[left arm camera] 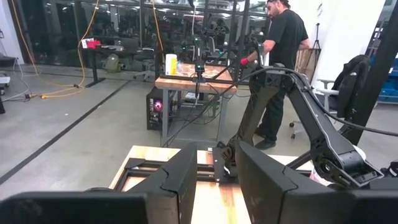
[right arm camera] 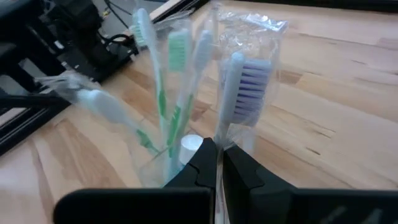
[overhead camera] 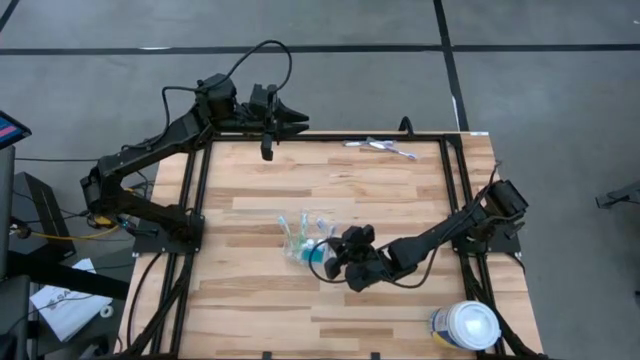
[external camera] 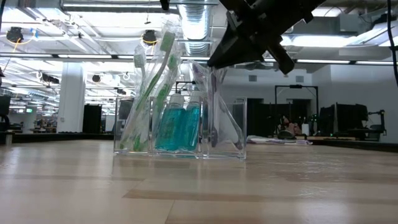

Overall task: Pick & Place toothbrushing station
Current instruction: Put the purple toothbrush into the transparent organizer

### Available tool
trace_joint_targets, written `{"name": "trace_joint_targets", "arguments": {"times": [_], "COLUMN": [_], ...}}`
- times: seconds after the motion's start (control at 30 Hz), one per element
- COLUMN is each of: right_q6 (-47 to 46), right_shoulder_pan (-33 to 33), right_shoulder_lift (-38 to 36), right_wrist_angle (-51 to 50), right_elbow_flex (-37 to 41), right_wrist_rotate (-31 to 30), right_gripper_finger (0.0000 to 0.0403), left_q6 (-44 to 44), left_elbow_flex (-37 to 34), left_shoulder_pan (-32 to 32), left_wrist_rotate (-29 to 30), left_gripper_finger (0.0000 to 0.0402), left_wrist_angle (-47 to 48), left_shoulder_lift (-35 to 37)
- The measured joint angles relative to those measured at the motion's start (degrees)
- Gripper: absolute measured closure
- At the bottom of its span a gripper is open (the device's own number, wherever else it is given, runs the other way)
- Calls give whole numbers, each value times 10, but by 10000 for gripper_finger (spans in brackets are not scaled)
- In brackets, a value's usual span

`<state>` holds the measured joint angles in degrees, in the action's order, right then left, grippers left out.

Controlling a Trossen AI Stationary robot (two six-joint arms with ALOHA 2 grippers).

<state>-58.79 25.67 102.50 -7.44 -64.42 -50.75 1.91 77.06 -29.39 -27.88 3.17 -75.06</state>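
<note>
The tabletop (overhead camera: 300,320) is pale butcher-block wood set in a black frame, standing on a grey floor crossed by dark lines. The low view looks level across it into a large open hall with white ducts, ceiling lights and dark equipment far back.

The toothbrushing station (overhead camera: 305,240) — a clear, colourless holder — stands near the middle of the tabletop, just in front of the right gripper (overhead camera: 338,262) fingers. In the low view the holder (external camera: 180,124) shows upright compartments: green-and-white toothbrushes (external camera: 155,81) leaning in one, small bottles of blue liquid (external camera: 180,124) in the next, and a wrapped brush beside them. The right wrist view adds what the overhead cannot: a purple-bristled toothbrush (right arm camera: 249,81) in crinkled plastic wrap rising directly ahead of the fingers (right arm camera: 249,177), which are pressed together with only a thin seam between them and the brush's handle pinched there.

The left gripper (overhead camera: 268,138) hangs over the far edge of the tabletop, well apart from the holder, its fingers (left arm camera: 180,180) parted by a narrow gap and empty. Its wrist view alone shows a person in a black shirt (left arm camera: 283,50) standing at a workbench beyond.

Wrapped items (overhead camera: 382,148) lie by the far edge; a white-lidded round tub (overhead camera: 468,326) sits at the near right corner.
</note>
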Motion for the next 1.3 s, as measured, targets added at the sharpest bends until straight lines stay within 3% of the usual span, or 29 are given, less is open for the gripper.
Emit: {"name": "trace_joint_targets", "arguments": {"times": [0.17, 0.57, 0.73, 1.03, 1.3], "right_q6": [9, 4, -10, -149, -123], "right_shoulder_pan": [0, 0, -3, 7, 24], "right_shoulder_lift": [0, 0, 0, -1, -72], "right_wrist_angle": [15, 27, 11, -140, -156], "right_elbow_flex": [0, 0, 0, 0, -1], "right_wrist_rotate": [-2, 2, 38, 91, 57], "right_gripper_finger": [381, 237, 197, 182, 182], "left_q6": [0, -4, -4, -5, -15], "left_elbow_flex": [0, 0, 0, 0, 0], "left_shoulder_pan": [0, 0, 0, 0, 0], "left_wrist_rotate": [0, 0, 0, 4, 7], "left_gripper_finger": [296, 296, 296, 296, 296], "left_wrist_angle": [11, 19, 19, 20, 20], "left_shoulder_lift": [0, 0, 0, 0, 0]}}
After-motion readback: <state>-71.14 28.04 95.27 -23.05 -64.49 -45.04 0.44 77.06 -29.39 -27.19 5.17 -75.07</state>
